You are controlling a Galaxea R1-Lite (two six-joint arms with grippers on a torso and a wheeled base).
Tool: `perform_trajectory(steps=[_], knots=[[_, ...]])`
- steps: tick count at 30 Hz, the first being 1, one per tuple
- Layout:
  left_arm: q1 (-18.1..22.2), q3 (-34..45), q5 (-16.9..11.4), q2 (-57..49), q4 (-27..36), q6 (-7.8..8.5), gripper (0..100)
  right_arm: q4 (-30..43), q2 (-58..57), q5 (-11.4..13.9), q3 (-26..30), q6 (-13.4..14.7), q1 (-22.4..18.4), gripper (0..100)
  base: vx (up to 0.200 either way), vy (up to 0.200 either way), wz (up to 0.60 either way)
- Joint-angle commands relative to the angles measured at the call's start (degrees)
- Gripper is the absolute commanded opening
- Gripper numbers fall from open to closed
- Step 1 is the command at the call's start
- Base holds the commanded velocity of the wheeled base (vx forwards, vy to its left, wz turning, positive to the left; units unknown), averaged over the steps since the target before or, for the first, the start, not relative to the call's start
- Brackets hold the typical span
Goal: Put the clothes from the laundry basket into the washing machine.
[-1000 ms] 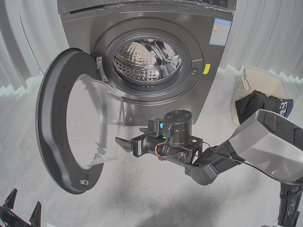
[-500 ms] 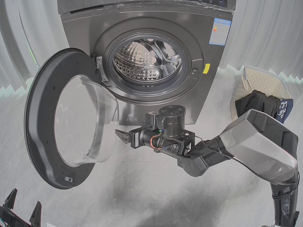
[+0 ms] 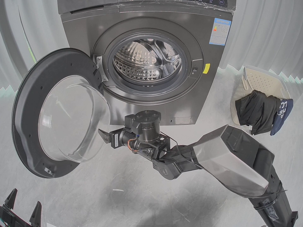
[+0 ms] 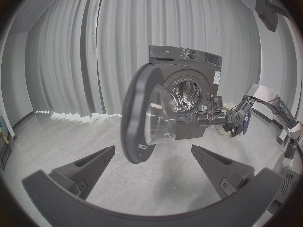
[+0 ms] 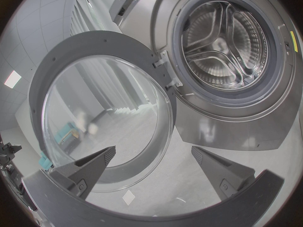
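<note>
Two garments, one black [image 3: 255, 111] and one navy [image 3: 283, 110], hang over the near rim of the laundry basket [image 3: 265, 81] at the right edge of the head view. None of the clothes is in the drum [image 3: 146, 60] yet, which shows bare metal at upper centre. The washing machine [image 3: 94, 26] has its door [image 3: 28, 117] swung wide to the left of the frame, so the opening step looks finished and the loading itself has not begun.

The right gripper [image 3: 103, 136] sits low at centre, just beside the door's glass bulge [image 3: 72, 117]. Its fingers are spread and hold nothing, and I cannot tell whether a tip touches the glass. The left gripper [image 3: 23, 207] rests in the lower left corner, likewise spread and empty.

The next move probably calls for the right arm to draw away from the door, cross to the basket on the right and close on the black garment where it bunches at the rim.

Pale curtain [image 3: 268, 32] backs the scene and grey floor [image 3: 126, 189] lies below. The door hangs clear of the path from basket to drum. The loose navy piece could drag along with the black one.
</note>
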Motion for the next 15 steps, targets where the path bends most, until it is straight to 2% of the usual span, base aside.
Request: perform_trajectory(steps=[1, 4, 7, 10, 14, 15], knots=[[0.02, 0.92, 0.05, -0.77, -0.01, -0.09, 100, 0.70, 4.23, -1.05, -6.05, 0.54, 1.06, 100, 0.000, 0.000, 0.00], [0.02, 0.92, -0.04, -0.77, -0.01, -0.09, 100, 0.53, 4.23, -1.14, -6.05, 1.86, 0.98, 100, 0.000, 0.000, 0.00], [0.02, 0.92, -0.04, -0.77, -0.01, -0.09, 100, -0.35, 2.21, -1.32, -2.80, 2.91, 0.01, 100, 0.000, 0.000, 0.00], [0.02, 0.92, -0.04, -0.77, -0.01, -0.09, 100, -2.55, -4.55, -2.20, 5.90, 2.82, -1.57, 100, 0.000, 0.000, 0.00], [0.02, 0.92, 0.05, -0.77, -0.01, 0.00, 100, -6.68, -17.21, -2.37, 23.04, 2.29, -5.35, 100, 0.000, 0.000, 0.00], [0.02, 0.92, 0.05, -0.77, -0.01, 0.00, 100, -7.03, -18.27, -2.37, 24.36, 2.29, -5.62, 100, 0.000, 0.000, 0.00]])
